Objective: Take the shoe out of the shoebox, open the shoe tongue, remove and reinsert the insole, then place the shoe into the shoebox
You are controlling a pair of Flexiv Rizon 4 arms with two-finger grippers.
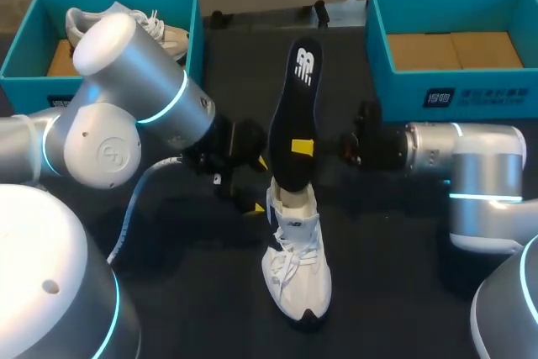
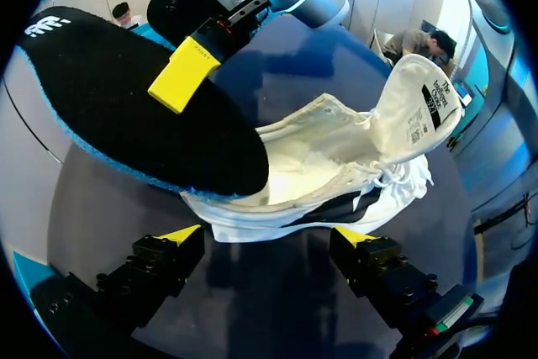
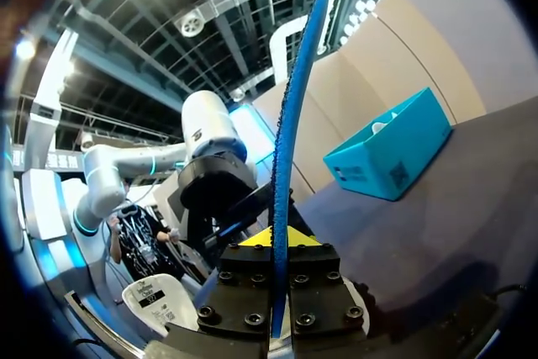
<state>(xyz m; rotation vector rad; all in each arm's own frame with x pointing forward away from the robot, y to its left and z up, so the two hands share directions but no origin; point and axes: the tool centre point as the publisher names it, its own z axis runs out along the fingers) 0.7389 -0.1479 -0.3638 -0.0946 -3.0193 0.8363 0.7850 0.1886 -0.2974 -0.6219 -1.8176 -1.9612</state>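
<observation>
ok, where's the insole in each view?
Head: insole upright mid-table, lower end just above the white shoe.
Left wrist: insole ahead of the left gripper, above the shoe.
Right wrist: insole edge-on in the right gripper.
Shared landmark: right gripper clamping it.

White shoe upright on surface, tongue flipped open; black insole (blue edge) held above its heel. Teal shoebox behind, apart.
</observation>
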